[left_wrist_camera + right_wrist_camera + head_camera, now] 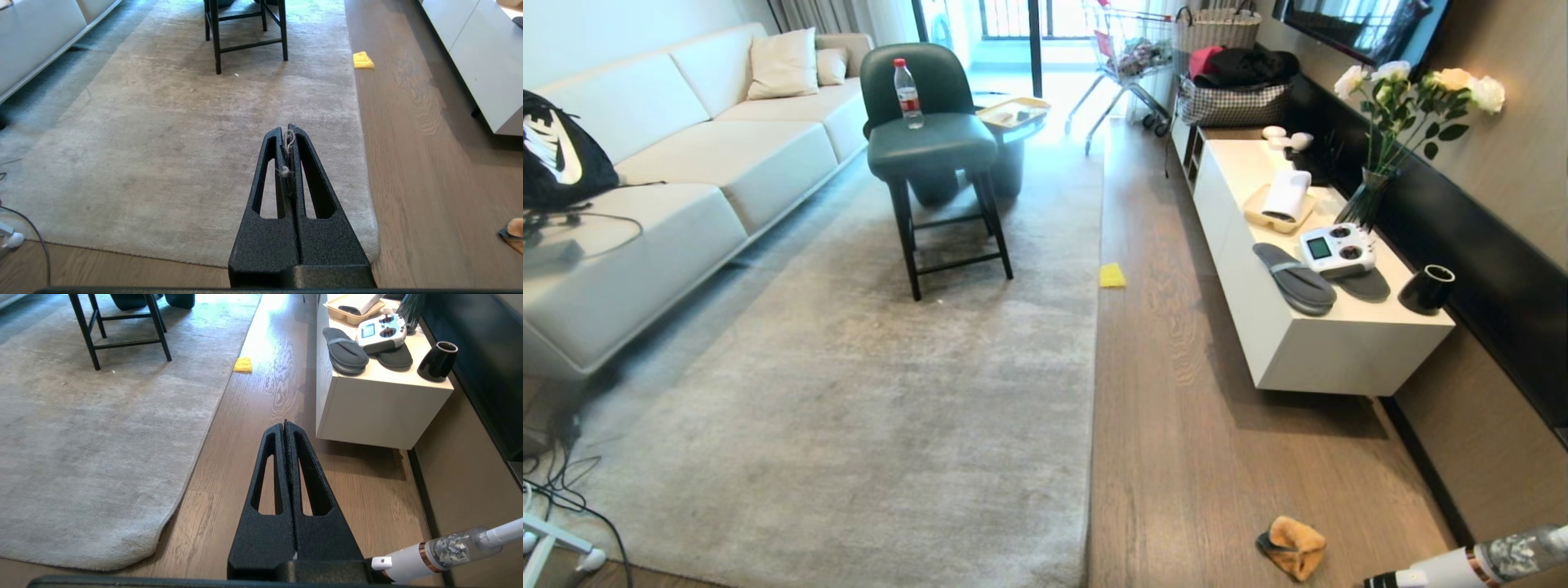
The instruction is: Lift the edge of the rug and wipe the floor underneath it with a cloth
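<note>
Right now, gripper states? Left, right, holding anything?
Left gripper: shut, holding nothing; only stray fluff between its tips.
Right gripper: shut, empty.

Legible text: none that I can make out. The bottle point(907, 91) on the far chair point(929, 139) carries a red label, wording too small to read.

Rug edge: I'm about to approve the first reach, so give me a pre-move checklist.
1. Rug edge lies flat, nothing on its rounded corner: ok.
2. Cloth loose on the floor, apart from the rug: ok.
3. Left gripper jaws shut, holding only lint: not ok for grasping.
4. Right gripper jaws shut, empty: not ok for grasping.
5. Handheld vacuum lies close to the right gripper: cannot tell if it obstructs.
</note>
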Motion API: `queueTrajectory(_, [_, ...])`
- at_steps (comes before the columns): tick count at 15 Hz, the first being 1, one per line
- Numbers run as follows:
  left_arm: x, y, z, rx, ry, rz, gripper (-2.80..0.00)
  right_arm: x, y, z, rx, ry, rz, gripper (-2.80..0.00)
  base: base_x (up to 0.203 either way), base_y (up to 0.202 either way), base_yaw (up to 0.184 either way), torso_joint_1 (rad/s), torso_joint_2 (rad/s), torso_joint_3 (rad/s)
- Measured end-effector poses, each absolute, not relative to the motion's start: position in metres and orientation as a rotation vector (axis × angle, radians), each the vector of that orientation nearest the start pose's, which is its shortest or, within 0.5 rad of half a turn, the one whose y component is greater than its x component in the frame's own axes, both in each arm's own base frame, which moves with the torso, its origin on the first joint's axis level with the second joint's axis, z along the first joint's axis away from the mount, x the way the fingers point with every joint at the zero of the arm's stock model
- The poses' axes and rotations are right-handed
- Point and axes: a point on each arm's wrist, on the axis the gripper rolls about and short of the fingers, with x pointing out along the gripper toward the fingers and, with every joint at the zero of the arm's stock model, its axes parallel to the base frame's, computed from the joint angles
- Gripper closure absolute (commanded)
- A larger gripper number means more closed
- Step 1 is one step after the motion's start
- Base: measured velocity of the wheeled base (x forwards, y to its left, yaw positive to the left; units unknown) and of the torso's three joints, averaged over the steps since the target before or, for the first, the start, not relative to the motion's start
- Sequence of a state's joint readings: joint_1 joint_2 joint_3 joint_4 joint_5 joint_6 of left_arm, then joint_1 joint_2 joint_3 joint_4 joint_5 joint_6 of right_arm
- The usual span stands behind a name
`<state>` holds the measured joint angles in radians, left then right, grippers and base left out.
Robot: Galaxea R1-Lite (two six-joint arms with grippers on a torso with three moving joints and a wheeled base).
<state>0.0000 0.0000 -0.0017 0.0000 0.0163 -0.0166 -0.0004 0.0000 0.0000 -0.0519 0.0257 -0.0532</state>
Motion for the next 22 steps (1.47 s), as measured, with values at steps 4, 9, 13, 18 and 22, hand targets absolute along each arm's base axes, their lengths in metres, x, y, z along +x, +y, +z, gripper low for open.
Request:
queueTrajectory(4, [-0.0229,0.0004,0.0760,-0.016,-0.002,0.016,0.00,-0.0229,0.0006,0.0807,-0.054,-0.052,0.023,0.00,0.000,0.000,0.000,0.139,-0.50,-0.351])
queueTrajectory(9, [-0.0229,0.0004,0.0760,-0.016,-0.002,0.016,0.00,-0.0229,0.0006,0.0807,-0.052,-0.052,0.024,0.00,0.000,0.000,0.000,0.184,-0.53,-0.349])
queueTrajectory(13, [-0.0229,0.0004,0.0760,-0.016,-0.002,0.016,0.00,-0.0229,0.0006,0.0808,-0.052,-0.052,0.024,0.00,0.000,0.000,0.000,0.217,-0.58,-0.359])
queueTrajectory(18, [-0.0229,0.0003,0.0760,-0.018,-0.002,0.016,0.00,-0.0229,0.0006,0.0808,-0.053,-0.052,0.024,0.00,0.000,0.000,0.000,0.231,-0.55,-0.333])
queueTrajectory(22, [-0.0229,0.0004,0.0760,-0.018,-0.002,0.016,0.00,-0.0229,0.0006,0.0808,-0.053,-0.052,0.023,0.00,0.000,0.000,0.000,0.156,-0.36,-0.206])
